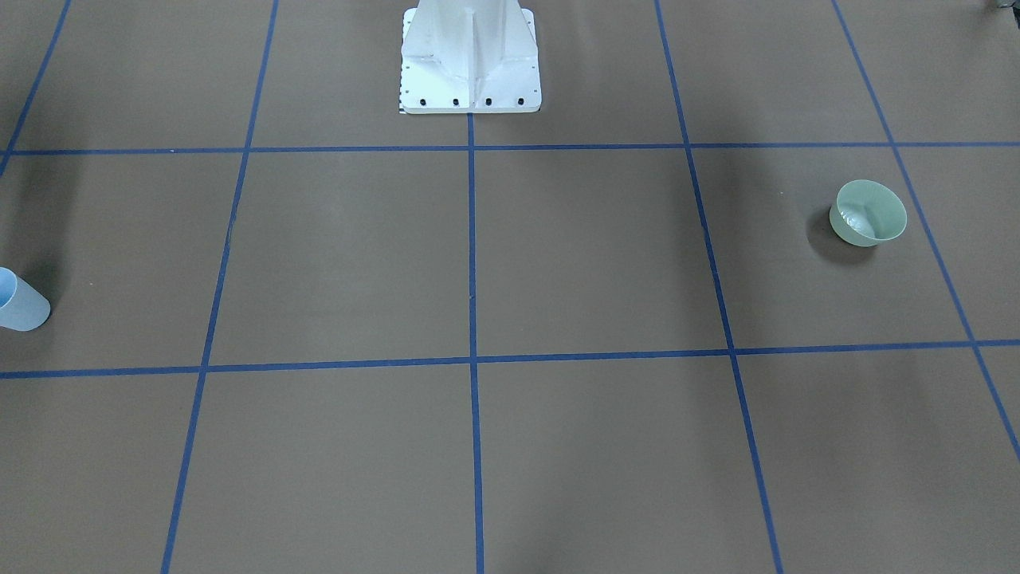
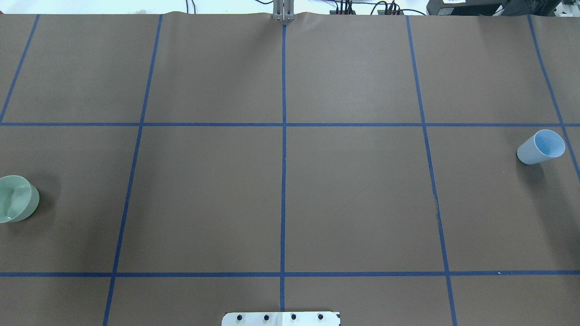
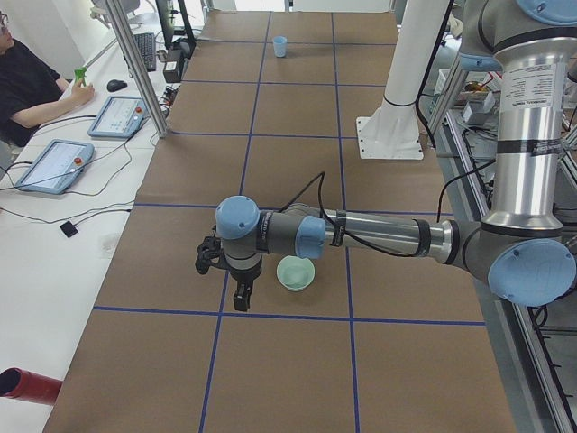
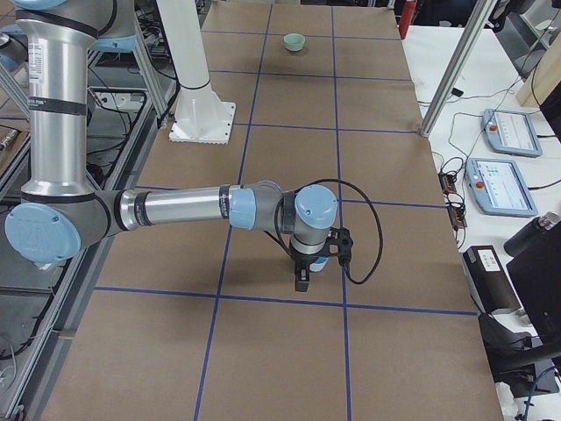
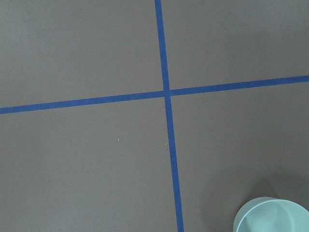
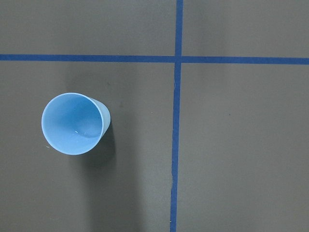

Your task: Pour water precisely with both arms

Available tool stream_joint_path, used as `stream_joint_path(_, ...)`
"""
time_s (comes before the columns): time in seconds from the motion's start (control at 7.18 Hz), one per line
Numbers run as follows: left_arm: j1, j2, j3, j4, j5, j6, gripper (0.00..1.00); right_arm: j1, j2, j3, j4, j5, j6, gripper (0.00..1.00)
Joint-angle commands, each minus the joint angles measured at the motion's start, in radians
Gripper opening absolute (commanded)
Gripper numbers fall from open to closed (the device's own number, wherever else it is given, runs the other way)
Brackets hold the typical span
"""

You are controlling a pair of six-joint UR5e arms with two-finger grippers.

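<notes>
A: Fingers?
B: My left gripper [image 3: 242, 298] hangs just beside the mint-green round bowl [image 3: 296, 273]. My right gripper [image 4: 302, 279] hangs by the pale blue plastic cup [image 6: 76, 123]. Can't tell either one's spread.
A: Water?
B: Water [image 6: 77, 131]: none seen inside the upright cup.

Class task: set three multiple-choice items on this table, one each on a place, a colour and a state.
1. In the overhead view, where is the blue cup? A far right; B centre; C far left.
2. What colour is the bowl? A red; B mint green; C yellow.
3. How does the cup stand? A upright, mouth up; B on its side; C upside down.
Answers: 1 A: it sits by the right edge. 2 B: its wall is pale green. 3 A: the right wrist view looks into its open mouth.
</notes>
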Motion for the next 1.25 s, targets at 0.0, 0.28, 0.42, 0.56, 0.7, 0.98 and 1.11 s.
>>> stream_joint_path(0.0,0.015,-0.016,0.062,-0.031,-0.003,-0.076,1.0,0.0,0.002,0.008,0.0,0.0,0.0,1.0)
stream_joint_path(0.28,0.098,0.097,0.091,-0.362,-0.008,-0.301,1.0,0.0,0.004,0.009,0.0,0.0,0.0,1.0)
stream_joint_path(0.42,0.192,0.144,0.093,-0.531,-0.008,-0.5,1.0,0.0,0.004,0.009,0.002,-0.002,0.0,1.0)
stream_joint_path(0.56,0.296,0.186,0.094,-0.68,-0.005,-0.649,1.0,0.0,0.004,0.008,0.0,-0.002,0.0,1.0)
stream_joint_path(0.7,0.342,0.22,0.094,-0.757,-0.005,-0.714,1.0,0.0,0.004,0.009,0.0,-0.002,-0.002,1.0)
stream_joint_path(0.98,0.376,0.235,0.096,-0.769,-0.008,-0.724,1.0,0.002,0.002,0.008,0.002,-0.002,-0.002,1.0)
stream_joint_path(1.11,0.394,0.234,0.123,-0.772,-0.008,-0.721,1.0,0.002,0.001,0.009,0.0,-0.002,-0.002,1.0)
